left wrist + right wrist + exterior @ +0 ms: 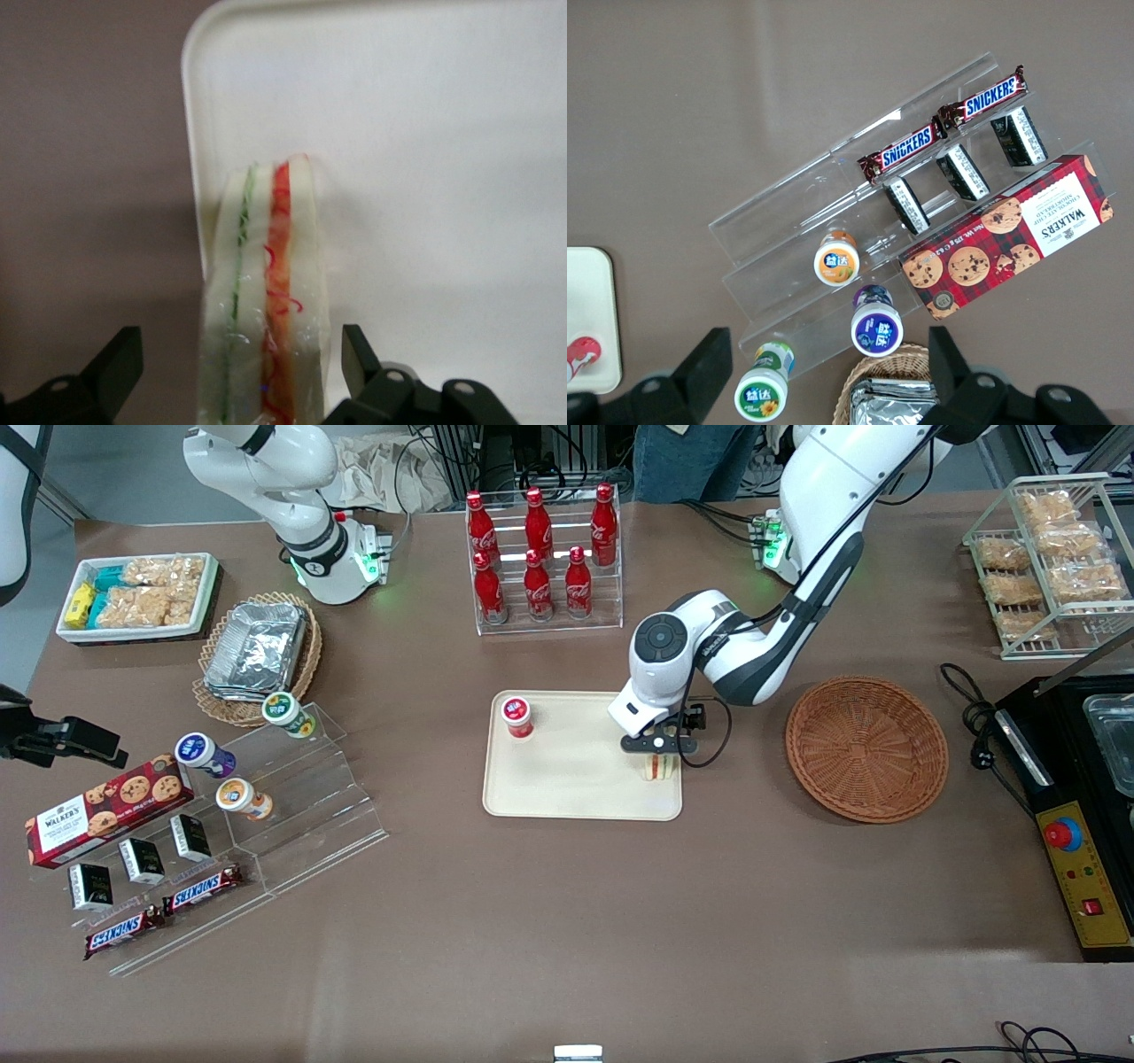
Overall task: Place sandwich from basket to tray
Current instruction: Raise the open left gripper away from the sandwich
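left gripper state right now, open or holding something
Left gripper: open, fingers apart on either side of the sandwich, which stands on the tray.

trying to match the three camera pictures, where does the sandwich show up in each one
Front view: sandwich on the tray, at its edge nearest the brown basket, under the gripper.
Left wrist view: sandwich between the open gripper fingers, by the tray rim.
Right wrist view: not in it.
Shared landmark: the tray.
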You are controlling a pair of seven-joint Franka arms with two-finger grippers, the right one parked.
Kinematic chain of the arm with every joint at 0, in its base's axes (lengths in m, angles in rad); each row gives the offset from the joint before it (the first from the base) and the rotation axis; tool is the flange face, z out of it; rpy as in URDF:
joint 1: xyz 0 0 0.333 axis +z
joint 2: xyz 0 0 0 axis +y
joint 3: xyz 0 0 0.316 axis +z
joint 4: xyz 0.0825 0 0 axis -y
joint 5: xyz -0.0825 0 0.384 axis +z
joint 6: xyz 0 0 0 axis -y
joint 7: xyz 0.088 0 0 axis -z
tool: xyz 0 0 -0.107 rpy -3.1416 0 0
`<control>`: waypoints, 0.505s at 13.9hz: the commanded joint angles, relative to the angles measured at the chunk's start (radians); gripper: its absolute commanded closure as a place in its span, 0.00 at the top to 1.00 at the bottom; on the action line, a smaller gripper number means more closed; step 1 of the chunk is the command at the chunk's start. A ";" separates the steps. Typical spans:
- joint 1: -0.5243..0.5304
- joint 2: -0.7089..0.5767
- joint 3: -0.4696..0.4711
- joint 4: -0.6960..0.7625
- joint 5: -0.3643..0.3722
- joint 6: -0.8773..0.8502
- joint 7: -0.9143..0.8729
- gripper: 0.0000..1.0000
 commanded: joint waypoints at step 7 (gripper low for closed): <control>0.116 -0.292 -0.029 0.267 -0.234 -0.332 0.203 1.00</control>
